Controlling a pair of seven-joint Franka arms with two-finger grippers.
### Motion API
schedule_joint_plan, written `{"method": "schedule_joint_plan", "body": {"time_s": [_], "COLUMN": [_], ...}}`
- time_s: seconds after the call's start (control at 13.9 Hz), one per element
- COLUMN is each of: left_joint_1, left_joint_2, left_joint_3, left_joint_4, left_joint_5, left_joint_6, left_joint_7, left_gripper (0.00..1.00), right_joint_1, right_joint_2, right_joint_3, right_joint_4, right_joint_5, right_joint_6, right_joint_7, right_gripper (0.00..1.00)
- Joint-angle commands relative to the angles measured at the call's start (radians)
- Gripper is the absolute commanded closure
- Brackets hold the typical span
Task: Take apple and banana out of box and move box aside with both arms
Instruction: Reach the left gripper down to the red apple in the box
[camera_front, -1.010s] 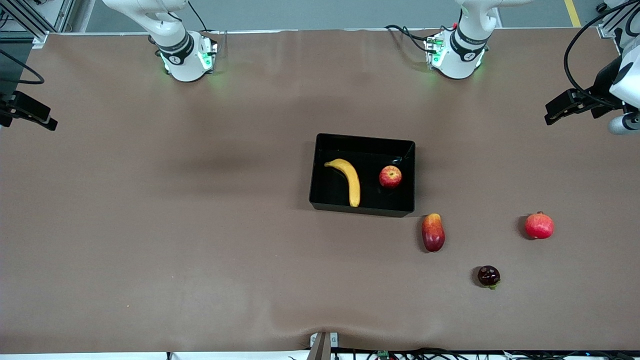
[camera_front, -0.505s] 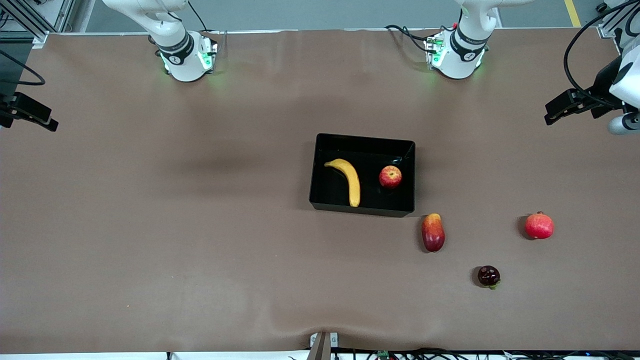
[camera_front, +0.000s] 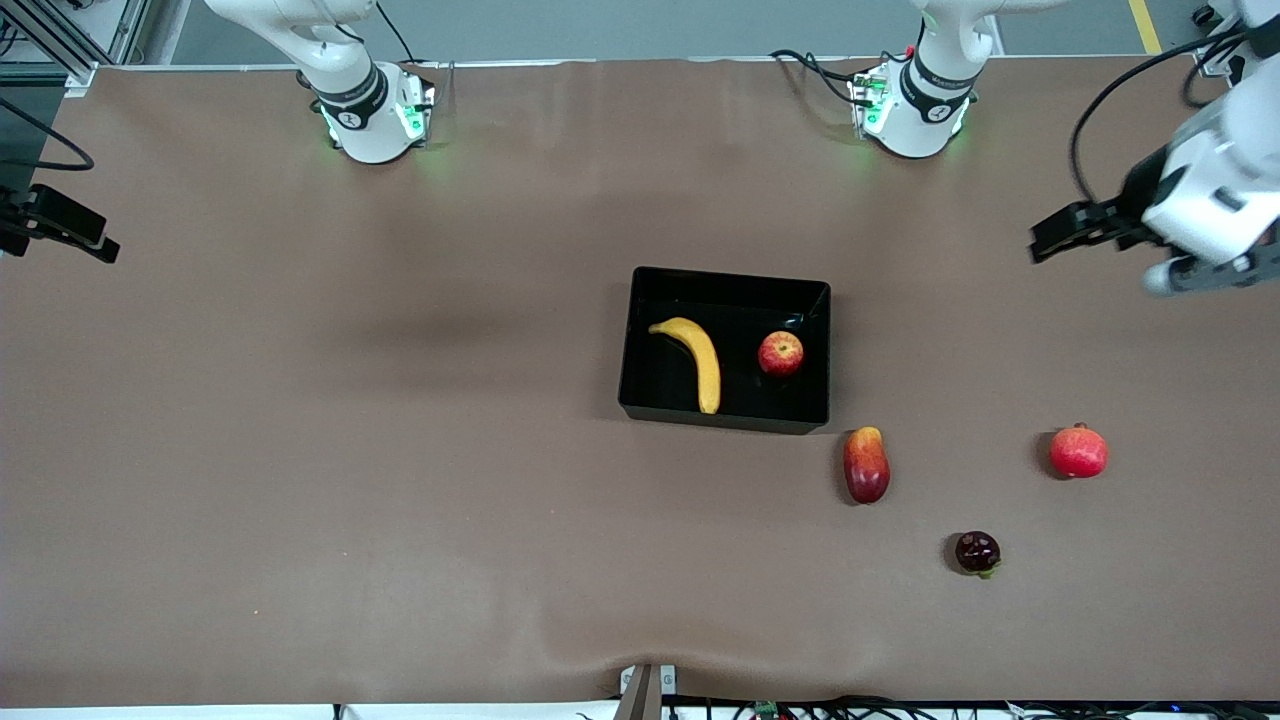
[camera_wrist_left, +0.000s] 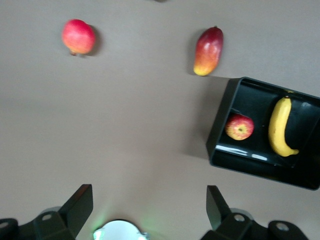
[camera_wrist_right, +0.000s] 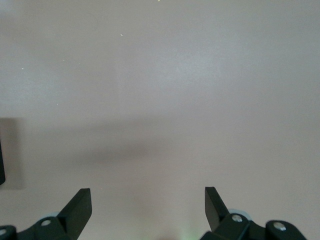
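The brown cloth-covered table (camera_front: 400, 450) spread under everything; near its middle sat the shallow glossy black rectangular plastic box (camera_front: 725, 420), w/ the single curved yellow banana (camera_front: 697, 360) lying in its half toward the right arm's end and the small round red apple (camera_front: 780, 353) beside it toward the left arm's end, the two apart, neither touching a wall as far as could be told. Loose on the cloth, nearer the front camera than the box: an elongated red-yellow mango (camera_front: 866, 464) just off the box corner; a pinkish-red pomegranate (camera_front: 1079, 451) farther toward the left arm's end; a small dark round fruit (camera_front: 977, 552) nearest the camera.

Risks, as a guess: the mango sat close to the box, so a sideways push that way would prob. knock it rolling; the apple was round and could slip from a poor pinch; the glossy walls may slide unless both arms grip evenly.

Left gripper (camera_wrist_left: 145, 207) hung over bare cloth toward its own end of the table, jaws fully spread, holding nothing; right gripper (camera_wrist_right: 145, 207) waited over bare cloth at the other end, jaws likewise wide, empty.
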Motion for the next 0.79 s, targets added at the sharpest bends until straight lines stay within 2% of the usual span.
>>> {"method": "schedule_joint_plan", "body": {"time_s": [0.0,0.29,0.43,0.72], "left_joint_1": [0.000,0.000,-0.026,-0.117], "left_joint_2": [0.003,0.069,0.136,0.235], "left_joint_3": [-0.065,-0.166,-0.207,-0.208], "left_joint_4": [-0.098,-0.262,-0.277,-0.277], "left_joint_5": [-0.021,-0.021,-0.014,0.048], "left_joint_6": [0.121,0.401,0.483,0.549], "left_joint_7": [-0.075,-0.271,-0.392,-0.665], "left_gripper": [0.00,0.00,0.00,0.00], "right_joint_1": [0.010,0.008,0.006,0.008], "right_joint_2": [-0.002,-0.002,-0.002,-0.002], "right_joint_3": [-0.003,-0.003,-0.003,-0.003], "right_joint_4": [-0.001,-0.001,-0.001,-0.001], "right_joint_5": [-0.013,-0.016,-0.015,-0.013], "right_joint_6": [0.002,0.002,-0.004,-0.004], "right_joint_7": [0.003,0.003,0.004,0.004], "right_gripper": [0.00,0.00,0.00,0.00]}}
